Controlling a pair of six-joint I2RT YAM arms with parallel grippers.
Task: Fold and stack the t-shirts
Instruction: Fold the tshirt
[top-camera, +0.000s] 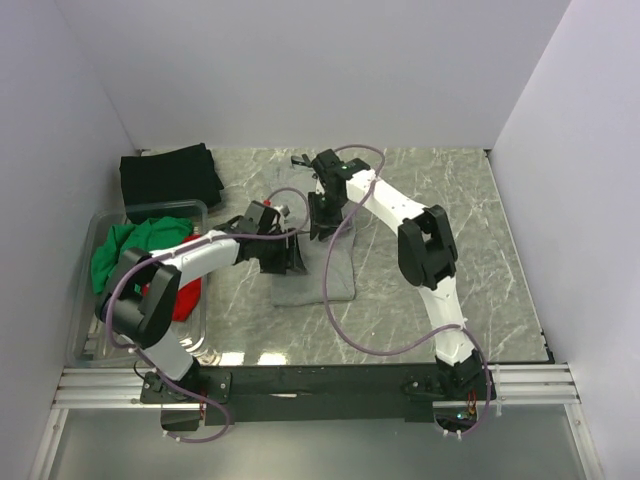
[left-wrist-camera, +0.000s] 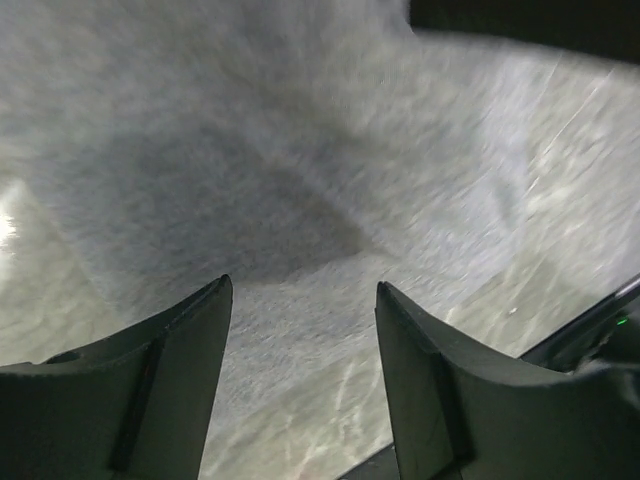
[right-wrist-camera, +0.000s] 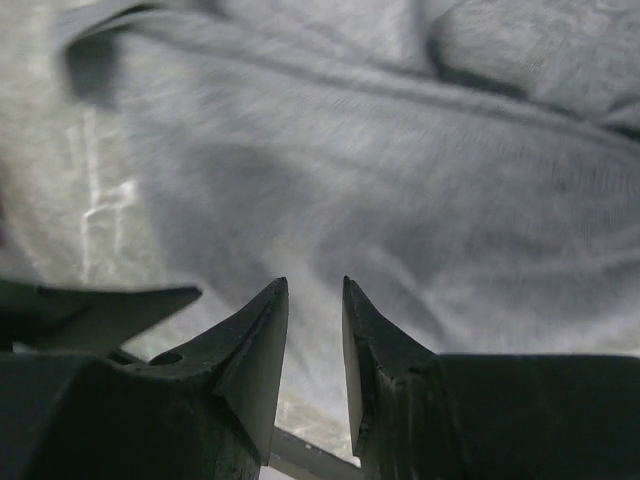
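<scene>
A folded heather-grey t-shirt (top-camera: 322, 268) lies in the middle of the marble table. My left gripper (top-camera: 290, 256) hovers at its left edge, open, with only cloth and marble showing between its fingers (left-wrist-camera: 190, 340). My right gripper (top-camera: 320, 222) hangs over the shirt's middle, open, nothing between its fingers (right-wrist-camera: 262, 330); grey fabric (right-wrist-camera: 400, 180) fills its view. A black t-shirt (top-camera: 168, 178) lies folded at the back left. Green (top-camera: 125, 245) and red (top-camera: 186, 298) t-shirts sit crumpled in the bin.
A clear plastic bin (top-camera: 85, 330) stands along the left side of the table, close to the left arm. White walls close in the table on three sides. The right arm's cable (top-camera: 345, 330) loops over the grey shirt's near right corner.
</scene>
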